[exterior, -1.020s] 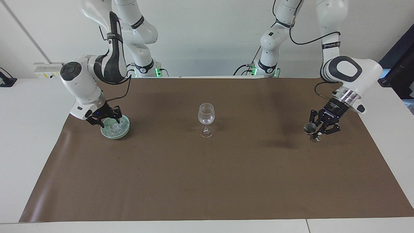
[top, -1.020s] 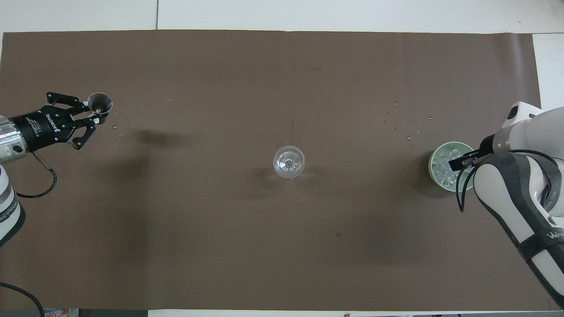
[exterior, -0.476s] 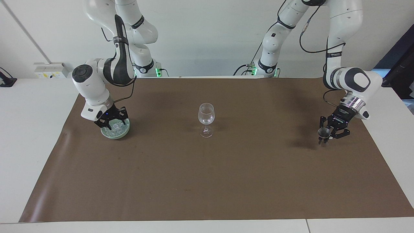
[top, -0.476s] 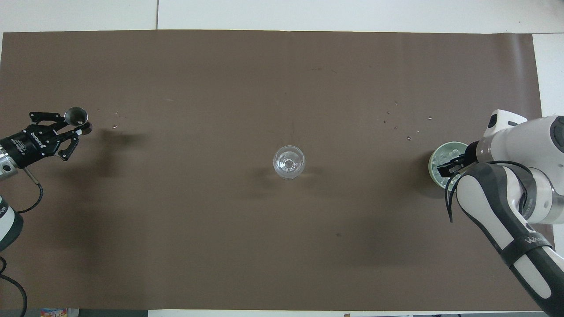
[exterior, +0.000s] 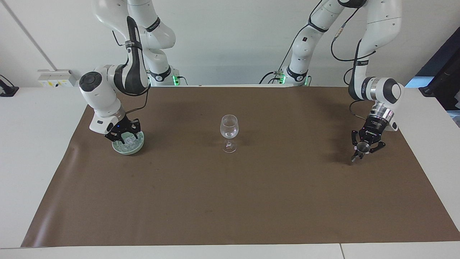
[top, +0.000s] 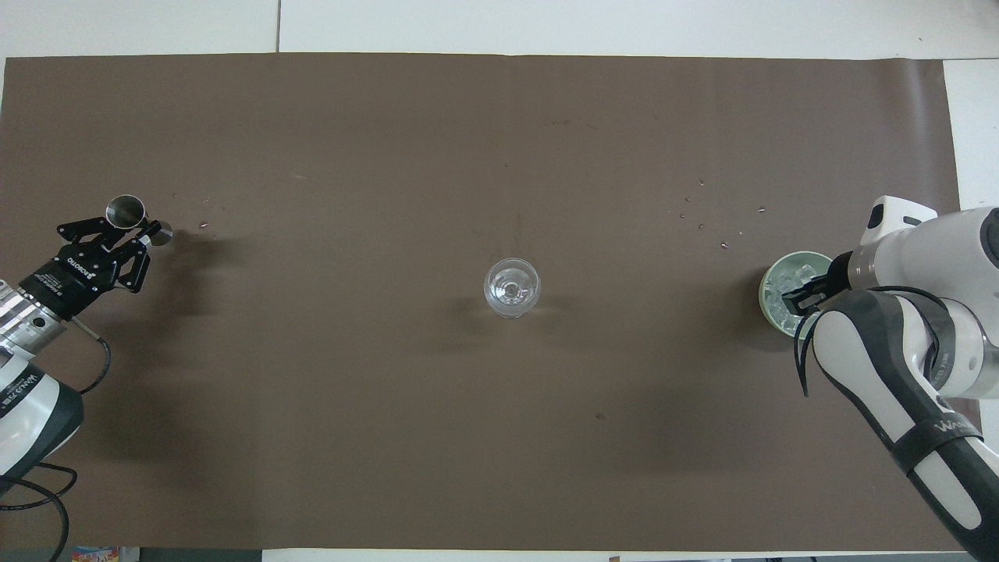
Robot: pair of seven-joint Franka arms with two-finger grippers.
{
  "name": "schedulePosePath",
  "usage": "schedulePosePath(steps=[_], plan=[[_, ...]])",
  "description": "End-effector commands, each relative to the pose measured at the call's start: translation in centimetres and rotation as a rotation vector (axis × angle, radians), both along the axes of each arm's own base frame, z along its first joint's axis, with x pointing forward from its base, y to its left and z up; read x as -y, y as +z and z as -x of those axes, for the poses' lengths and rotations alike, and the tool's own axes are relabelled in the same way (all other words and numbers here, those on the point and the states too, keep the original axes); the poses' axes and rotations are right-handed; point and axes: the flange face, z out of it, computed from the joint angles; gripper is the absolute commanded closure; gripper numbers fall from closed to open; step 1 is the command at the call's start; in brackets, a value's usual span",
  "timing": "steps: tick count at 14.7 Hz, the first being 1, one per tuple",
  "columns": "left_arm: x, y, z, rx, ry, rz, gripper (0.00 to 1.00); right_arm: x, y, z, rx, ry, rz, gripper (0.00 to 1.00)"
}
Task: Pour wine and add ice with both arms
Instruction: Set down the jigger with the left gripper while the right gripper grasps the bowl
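Observation:
A clear wine glass stands upright at the middle of the brown mat. At the right arm's end sits a pale green bowl heaped with ice. My right gripper points down into that bowl, its tip among the ice; a held piece cannot be made out. At the left arm's end my left gripper is shut on a small double-ended metal cup, tilted and low over the mat.
The brown mat covers most of the white table. A few small specks lie on it a little farther from the robots than the bowl. Black cables hang from both wrists.
The left arm has drawn the metal cup toward its own end and lowered it, wrist turning steeper. The right gripper dipped a little lower over the bowl and closed slightly.

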Motion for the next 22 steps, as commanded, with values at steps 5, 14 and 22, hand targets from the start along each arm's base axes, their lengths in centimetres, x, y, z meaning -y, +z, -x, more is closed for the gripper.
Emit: schedulePosePath(steps=[5,14,22], plan=[[1.2,-1.1,1.7,-0.067,0.215,0.083,1.0,0.7,0.2,0.8,0.019,0.014,-0.011,0.55],[2.3,-1.5,1.8,-0.087,0.212,0.078,0.3,0.6,-0.4,1.1,0.057,0.014,-0.006,0.57],[1.4,-1.6,3.5,-0.111,0.22,0.056,0.0,1.1,-0.5,1.4,0.035,0.005,-0.009,0.69]])
